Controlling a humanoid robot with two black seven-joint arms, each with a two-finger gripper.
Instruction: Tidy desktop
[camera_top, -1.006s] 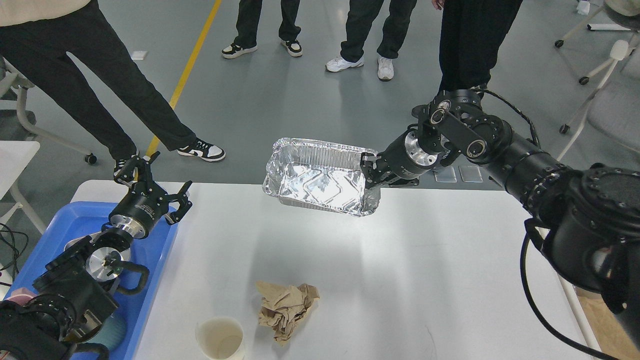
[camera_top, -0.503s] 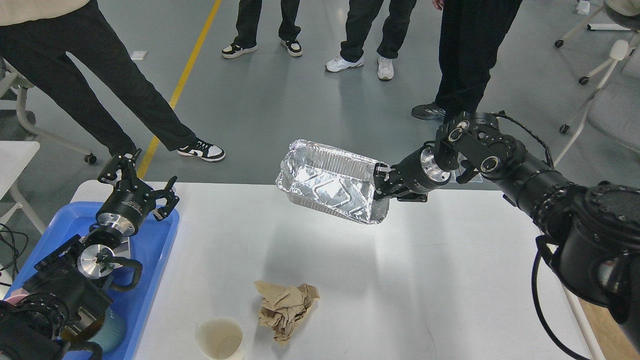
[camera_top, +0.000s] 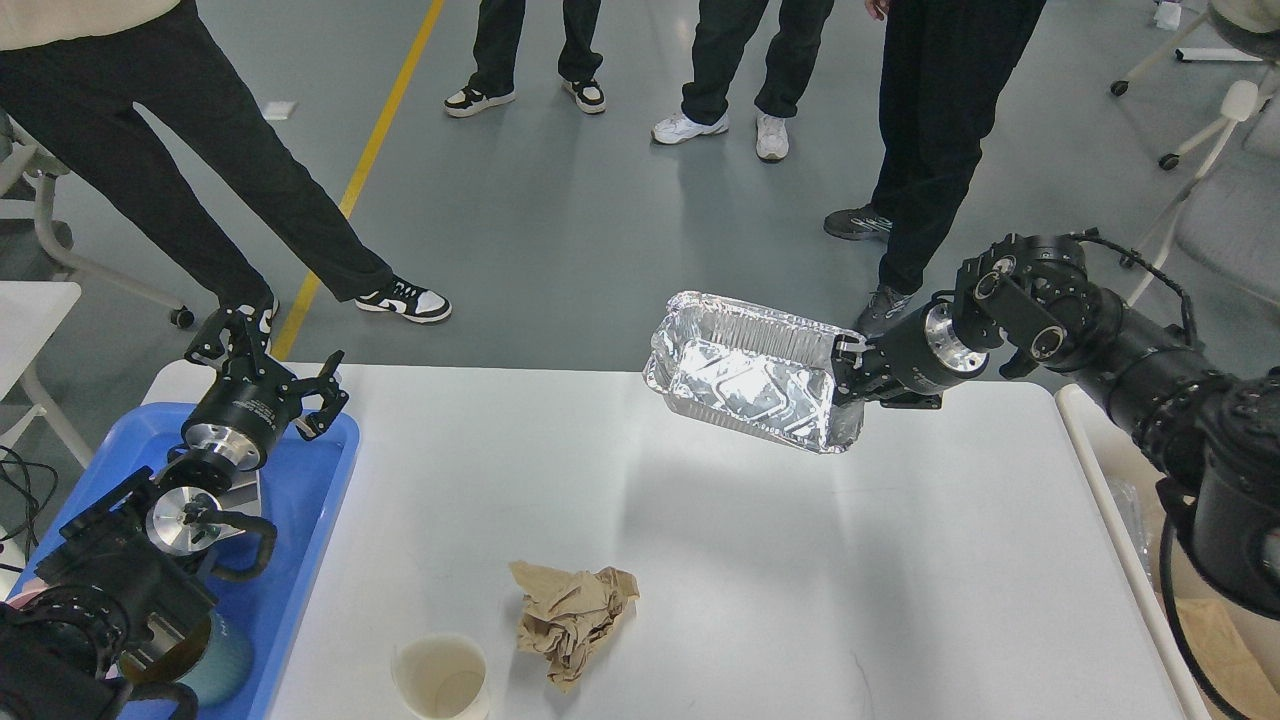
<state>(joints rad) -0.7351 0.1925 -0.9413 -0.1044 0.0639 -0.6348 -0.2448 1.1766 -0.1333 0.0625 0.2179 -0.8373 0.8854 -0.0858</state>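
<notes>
The white surface (camera_top: 700, 560) is filling the near view, carrying crumpled brown paper (camera_top: 572, 618) and a cup (camera_top: 441, 678) near its front edge. The right end effector (camera_top: 850, 372) is grasping a foil tray (camera_top: 752, 372) above the far edge; the left end effector (camera_top: 262, 362), fingers spread, is hovering over the blue tray (camera_top: 300, 480).

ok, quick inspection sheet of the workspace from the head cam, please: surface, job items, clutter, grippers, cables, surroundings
Surface: desktop, white, mostly bare.
Job's things: foil tray held in the air over the far edge, tilted; blue tray at the left end.
Clutter: crumpled brown paper and paper cup on the near edge, apart.
Grippers: right gripper shut on the foil tray's rim; left gripper above the blue tray, jaws open, empty.
Cables: black cable looping along the right arm; more at the far left edge.
Surroundings: several people standing beyond the table; wheeled chairs at right.
</notes>
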